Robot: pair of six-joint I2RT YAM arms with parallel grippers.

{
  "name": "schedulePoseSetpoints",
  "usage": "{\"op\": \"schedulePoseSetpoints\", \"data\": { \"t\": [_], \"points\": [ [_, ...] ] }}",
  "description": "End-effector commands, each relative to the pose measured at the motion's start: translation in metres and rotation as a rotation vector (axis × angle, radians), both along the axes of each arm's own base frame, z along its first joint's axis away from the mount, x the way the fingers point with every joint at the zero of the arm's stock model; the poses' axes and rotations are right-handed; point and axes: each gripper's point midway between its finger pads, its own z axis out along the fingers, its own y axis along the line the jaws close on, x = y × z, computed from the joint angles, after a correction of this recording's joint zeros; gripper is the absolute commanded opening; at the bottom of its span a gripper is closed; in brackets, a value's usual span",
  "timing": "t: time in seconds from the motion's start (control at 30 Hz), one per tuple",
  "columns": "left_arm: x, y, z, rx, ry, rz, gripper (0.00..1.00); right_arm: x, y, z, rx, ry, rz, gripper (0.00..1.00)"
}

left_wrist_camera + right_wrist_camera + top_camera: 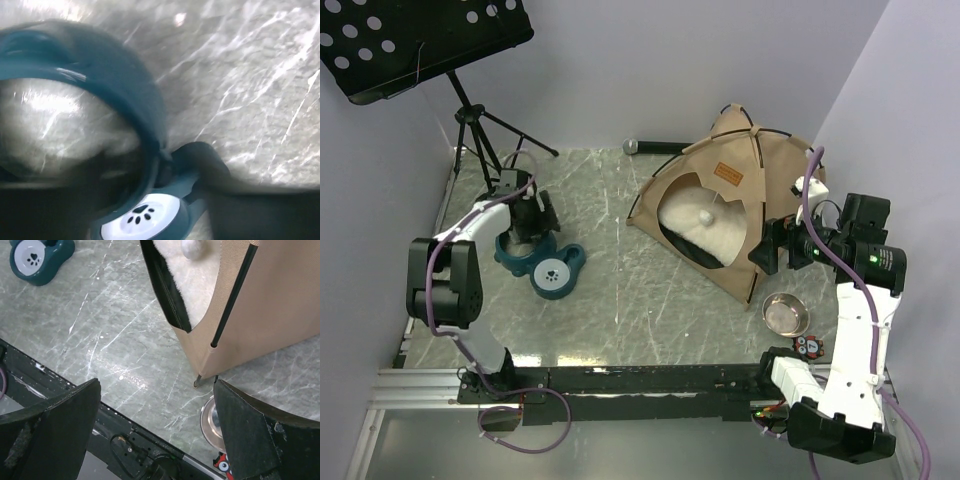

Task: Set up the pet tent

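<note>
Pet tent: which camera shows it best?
The top external view: the whole pet tent shows, arched doorway and all. The right wrist view shows only its lower corner; the left wrist view shows none of it.

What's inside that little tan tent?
Through the arched doorway of the pet tent shows a pale plush cushion with a white pom-pom against it. Fabric walls hide the rest of the interior.

The setting is a robotics laboratory test cell. Plain pale walls (pixel 650 60) enclose a marbled table (pixel 620 300) on three sides. A black mounting rail (pixel 650 380) spans the 6 o'clock edge, with the left arm (pixel 445 285) based at 7 o'clock and the right arm (pixel 855 350) at 5 o'clock, and purple cables (pixel 568 418) run exposed. A perforated black stand (pixel 420 40) rises at 11 o'clock. The pet tent (pixel 760 200) stands at 1 o'clock.
</note>
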Motion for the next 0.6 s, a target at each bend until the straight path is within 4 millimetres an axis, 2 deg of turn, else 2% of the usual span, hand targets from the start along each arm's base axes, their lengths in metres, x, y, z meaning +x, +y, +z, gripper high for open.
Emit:
{"op": "schedulePoseSetpoints", "data": {
  "t": [0.0, 0.1, 0.17, 0.2, 0.3, 0.37, 0.43, 0.47, 0.57],
  "points": [
    [0.001, -0.031, 0.031, -0.200, -0.071, -0.037, 1.00, 0.007, 0.005, 0.018, 0.022, -0.067, 0.022, 1.00],
    [0.010, -0.043, 0.081, -0.162, -0.249, -0.318, 1.00, 0.008, 0.006, 0.018, 0.025, -0.070, 0.028, 1.00],
    [0.002, -0.046, 0.104, -0.061, -0.325, -0.602, 1.00, 0.007, 0.007, 0.017, 0.025, -0.075, 0.036, 1.00],
    [-0.006, -0.041, 0.108, 0.009, -0.347, -0.733, 1.00, 0.007, 0.007, 0.017, 0.025, -0.078, 0.040, 1.00],
    [-0.034, -0.013, 0.092, 0.188, -0.314, -1.000, 1.00, 0.004, 0.012, 0.018, 0.032, -0.078, 0.072, 1.00],
    [-0.063, 0.000, 0.075, 0.244, -0.249, -1.231, 1.00, 0.002, 0.015, 0.019, 0.024, -0.083, 0.102, 1.00],
    [-0.080, 0.014, 0.060, 0.299, -0.192, -1.371, 1.00, -0.005, 0.016, 0.017, -0.006, -0.086, 0.132, 1.00],
    [-0.085, 0.020, 0.053, 0.333, -0.183, -1.435, 1.00, -0.010, 0.017, 0.015, -0.021, -0.086, 0.145, 1.00],
    [-0.081, 0.029, 0.041, 0.431, -0.226, -1.538, 1.00, -0.026, 0.017, 0.003, -0.070, -0.076, 0.174, 1.00]
  ]
}}
